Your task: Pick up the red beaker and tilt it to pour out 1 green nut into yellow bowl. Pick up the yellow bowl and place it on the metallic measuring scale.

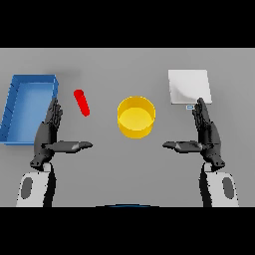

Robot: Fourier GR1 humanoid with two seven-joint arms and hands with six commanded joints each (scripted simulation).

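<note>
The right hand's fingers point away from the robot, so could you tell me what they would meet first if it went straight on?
The right hand, open, would likely reach the metallic measuring scale first; its fingertips already sit at the scale's near edge, though height is unclear.

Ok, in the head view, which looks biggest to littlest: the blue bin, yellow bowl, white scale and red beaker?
1. Blue bin
2. Yellow bowl and metallic scale: these look about alike, too close to rank.
3. Red beaker, clearly the smallest.
</note>
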